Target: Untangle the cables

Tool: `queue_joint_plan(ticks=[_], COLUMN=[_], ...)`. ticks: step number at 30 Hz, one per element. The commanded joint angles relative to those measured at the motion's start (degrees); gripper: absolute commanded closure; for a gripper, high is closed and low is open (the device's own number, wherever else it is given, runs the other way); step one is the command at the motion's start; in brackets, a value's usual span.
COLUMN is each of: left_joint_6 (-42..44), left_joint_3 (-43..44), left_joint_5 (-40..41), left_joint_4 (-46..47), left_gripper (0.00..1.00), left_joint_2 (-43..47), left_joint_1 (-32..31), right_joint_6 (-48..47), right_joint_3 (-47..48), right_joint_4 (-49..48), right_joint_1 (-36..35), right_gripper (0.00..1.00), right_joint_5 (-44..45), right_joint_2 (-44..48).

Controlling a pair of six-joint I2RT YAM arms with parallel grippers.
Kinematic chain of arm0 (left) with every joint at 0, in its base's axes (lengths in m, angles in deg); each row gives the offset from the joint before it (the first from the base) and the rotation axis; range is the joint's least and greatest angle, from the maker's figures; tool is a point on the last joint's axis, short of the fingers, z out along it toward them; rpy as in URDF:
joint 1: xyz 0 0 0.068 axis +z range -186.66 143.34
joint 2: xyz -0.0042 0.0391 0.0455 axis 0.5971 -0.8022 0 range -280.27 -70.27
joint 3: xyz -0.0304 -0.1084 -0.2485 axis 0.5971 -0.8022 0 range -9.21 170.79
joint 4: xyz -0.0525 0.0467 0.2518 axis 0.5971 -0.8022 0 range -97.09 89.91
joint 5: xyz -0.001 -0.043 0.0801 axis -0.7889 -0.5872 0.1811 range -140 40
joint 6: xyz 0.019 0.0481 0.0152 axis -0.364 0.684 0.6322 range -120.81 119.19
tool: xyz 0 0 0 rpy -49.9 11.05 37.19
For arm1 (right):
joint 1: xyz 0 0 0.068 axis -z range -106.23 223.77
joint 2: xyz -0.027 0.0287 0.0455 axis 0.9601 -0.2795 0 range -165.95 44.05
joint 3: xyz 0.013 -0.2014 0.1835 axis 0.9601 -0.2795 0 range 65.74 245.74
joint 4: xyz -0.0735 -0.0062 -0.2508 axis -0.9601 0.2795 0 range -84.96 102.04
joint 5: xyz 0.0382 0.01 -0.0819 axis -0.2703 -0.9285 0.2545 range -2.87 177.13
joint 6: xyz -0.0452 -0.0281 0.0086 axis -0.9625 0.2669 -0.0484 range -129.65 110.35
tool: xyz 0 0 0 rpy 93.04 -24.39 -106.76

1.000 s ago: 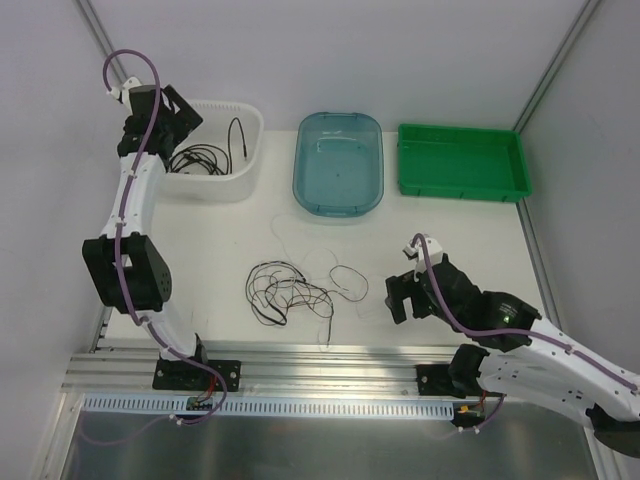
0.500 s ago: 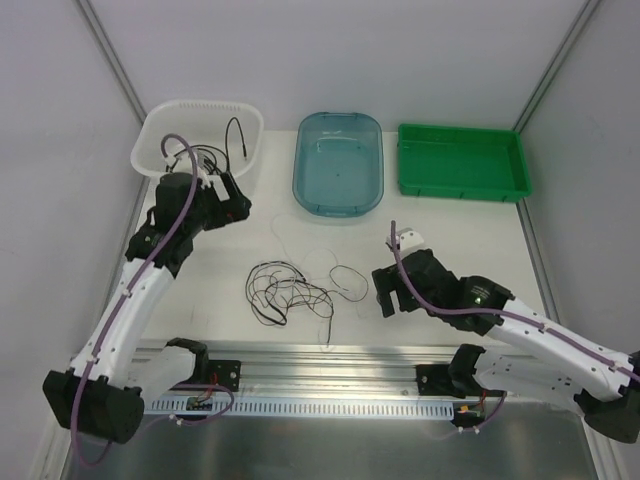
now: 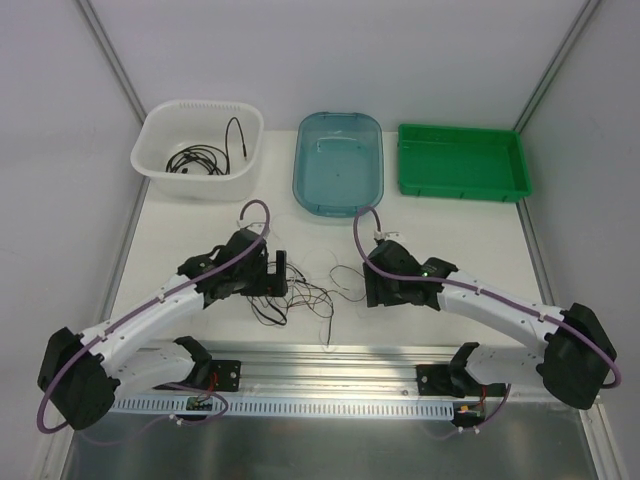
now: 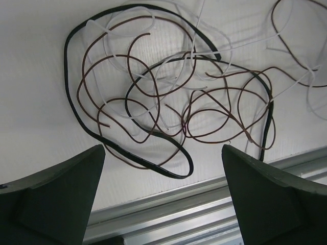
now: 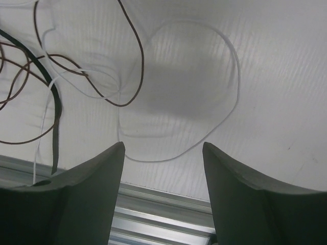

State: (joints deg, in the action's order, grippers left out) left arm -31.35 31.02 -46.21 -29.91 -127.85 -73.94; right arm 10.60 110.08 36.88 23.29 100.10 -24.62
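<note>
Both arms lean in low over the table (image 3: pixel 200 230), and the cables (image 3: pixel 297 293) lie in a loose heap between them, close to the near rail (image 3: pixel 320 360). The left gripper (image 4: pixel 162 150) hangs right over the heap, jaws spread wide, nothing held. Under it a black strand (image 4: pixel 71 97) rings crossing brown and white loops. The right gripper (image 5: pixel 163 145) is spread and empty too, above a white loop (image 5: pixel 232 66) at the heap's right end. Far left, a coiled black cable (image 3: pixel 200 158) sits in the white basket (image 3: pixel 155 130).
</note>
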Motion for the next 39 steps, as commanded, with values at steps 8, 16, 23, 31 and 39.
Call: queue_joint_plan(ticks=[8,16,23,31,39], left_joint_6=[-6.2,-6.9,-6.9,-6.5,-5.8], left_joint_3=[-0.1,-2.3,-2.7,-2.2,-3.2], left_joint_5=[9.6,11.1,12.5,10.3,9.2], left_joint_4=[2.8,5.5,6.2,6.3,6.4], left_gripper=[0.04,0.11,0.36,0.69,0.78], left_joint_2=[-10.8,-15.8,-19.0,-23.7,-23.8], left_joint_1=[-5.8,-6.8,-6.7,-4.7,-2.6], right_joint_6=[10.5,14.3,13.9,10.7,-7.9], right_joint_3=[-2.3,-4.5,-5.5,0.5,28.7], right_joint_4=[-1.9,-0.2,-2.5,7.6,32.5], right_joint_1=[0.7,2.2,3.6,3.8,5.5], right_gripper=[0.34,0.35,0.44,0.99,0.99], right_joint_5=[2.5,4.3,2.6,10.1,26.9], right_joint_2=[-3.9,-4.1,-5.8,-1.0,11.4])
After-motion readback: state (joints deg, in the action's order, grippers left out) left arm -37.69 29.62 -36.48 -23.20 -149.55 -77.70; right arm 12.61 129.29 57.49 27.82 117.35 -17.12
